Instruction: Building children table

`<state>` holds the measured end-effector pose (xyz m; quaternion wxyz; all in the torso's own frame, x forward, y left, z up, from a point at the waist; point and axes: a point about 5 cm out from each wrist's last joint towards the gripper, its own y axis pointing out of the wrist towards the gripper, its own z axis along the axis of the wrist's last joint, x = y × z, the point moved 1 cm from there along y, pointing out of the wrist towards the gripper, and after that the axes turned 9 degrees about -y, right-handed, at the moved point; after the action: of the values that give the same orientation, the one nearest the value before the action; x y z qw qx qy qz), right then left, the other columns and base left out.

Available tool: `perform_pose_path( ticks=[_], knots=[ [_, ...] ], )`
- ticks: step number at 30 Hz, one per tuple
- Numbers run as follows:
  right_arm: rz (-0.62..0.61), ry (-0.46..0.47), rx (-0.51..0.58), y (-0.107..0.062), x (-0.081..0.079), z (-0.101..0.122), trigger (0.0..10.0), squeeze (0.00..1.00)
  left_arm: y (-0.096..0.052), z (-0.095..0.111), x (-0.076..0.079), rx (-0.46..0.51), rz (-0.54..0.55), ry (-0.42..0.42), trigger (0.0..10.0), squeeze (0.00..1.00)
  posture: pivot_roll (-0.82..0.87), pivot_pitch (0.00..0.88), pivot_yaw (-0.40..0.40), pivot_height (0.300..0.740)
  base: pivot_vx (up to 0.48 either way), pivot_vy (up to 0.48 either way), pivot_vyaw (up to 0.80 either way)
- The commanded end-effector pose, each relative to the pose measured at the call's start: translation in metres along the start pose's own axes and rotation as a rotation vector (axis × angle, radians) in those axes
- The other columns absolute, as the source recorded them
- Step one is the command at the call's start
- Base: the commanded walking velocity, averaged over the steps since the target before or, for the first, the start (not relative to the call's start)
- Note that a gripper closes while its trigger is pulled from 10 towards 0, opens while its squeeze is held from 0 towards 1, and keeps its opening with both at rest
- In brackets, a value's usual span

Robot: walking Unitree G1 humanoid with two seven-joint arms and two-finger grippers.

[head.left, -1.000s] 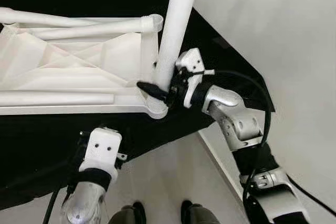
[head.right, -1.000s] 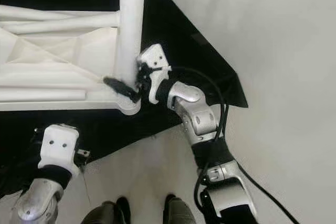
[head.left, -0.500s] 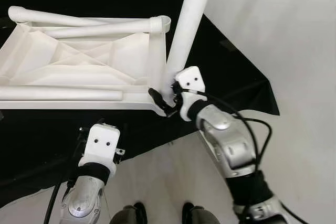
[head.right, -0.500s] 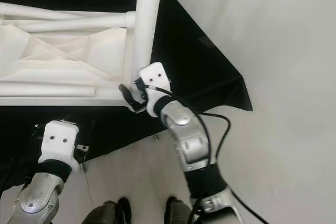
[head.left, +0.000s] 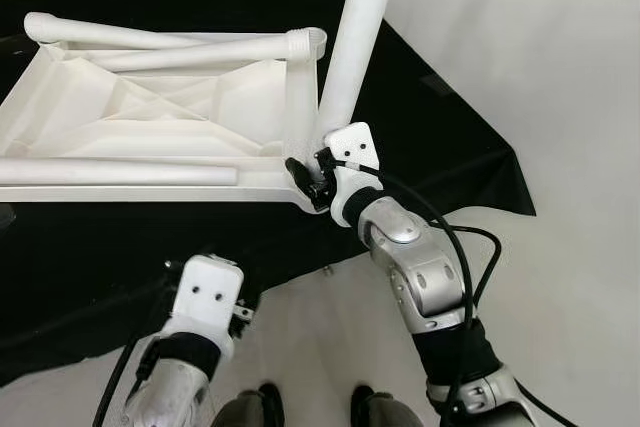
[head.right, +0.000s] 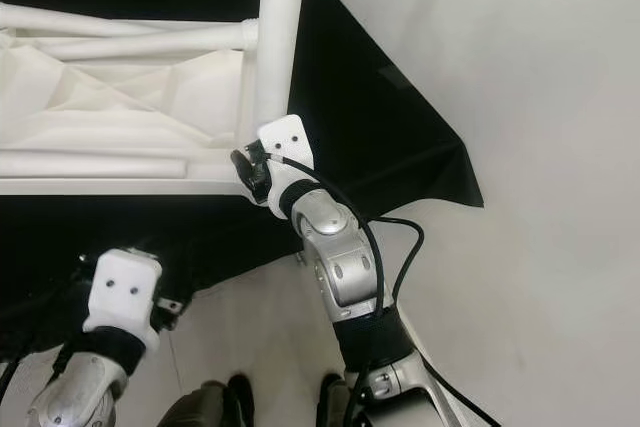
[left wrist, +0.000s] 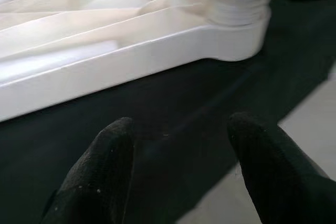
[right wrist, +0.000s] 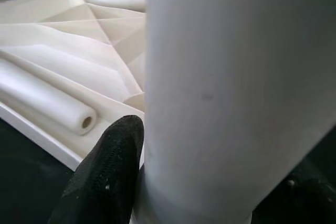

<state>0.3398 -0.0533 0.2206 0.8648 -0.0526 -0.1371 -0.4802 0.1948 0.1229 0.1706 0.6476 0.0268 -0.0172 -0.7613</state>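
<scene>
Bright even daylight, soft shadows — wrist views blurred (close range), whites glaring

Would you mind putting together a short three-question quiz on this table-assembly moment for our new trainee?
1. True or false: the right gripper is closed around the upright white leg near where it meets the corner socket of the upturned tabletop.
2. Multiple choice: the left gripper is (A) shut on a loose leg, (B) open and holding nothing above the black cloth, (C) pressing on the tabletop.
3. Fill in: the loose leg lies ____ along the tabletop's near edge.

Key: 1 true; 2 B; 3 flat.
</scene>
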Motion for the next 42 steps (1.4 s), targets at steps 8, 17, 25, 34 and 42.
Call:
perform_pose_path(
  ticks=[8,17,25,34,42],
  knots=[
    [0.504,-0.017,0.254,-0.013,-0.011,0.027,0.0,0.00,-0.016,0.003,0.021,-0.034,-0.160,-0.054,10.0,0.00,0.00,0.398,-0.018,0.740,0.000,0.000,0.00],
    [0.747,-0.177,0.243,-0.010,0.003,0.023,0.0,0.00,-0.022,0.005,0.023,-0.047,-0.182,-0.067,10.0,0.00,0.01,0.418,-0.017,0.740,0.000,0.000,0.00],
    [0.793,-0.146,0.285,-0.003,0.009,0.035,0.0,0.00,-0.023,0.005,0.021,-0.052,-0.184,-0.067,10.0,0.00,0.02,0.412,-0.010,0.740,0.000,0.000,0.00],
    [0.455,-0.188,0.191,0.002,0.024,0.032,10.0,1.00,-0.021,0.005,0.020,-0.047,-0.178,-0.061,10.0,0.00,0.00,0.404,-0.025,0.740,0.000,0.000,0.00],
    [0.069,-0.106,0.118,-0.008,0.031,0.025,10.0,1.00,-0.017,0.004,0.018,-0.044,-0.164,-0.053,10.0,0.00,-0.01,0.394,-0.027,0.740,0.000,0.000,0.00]
  ],
)
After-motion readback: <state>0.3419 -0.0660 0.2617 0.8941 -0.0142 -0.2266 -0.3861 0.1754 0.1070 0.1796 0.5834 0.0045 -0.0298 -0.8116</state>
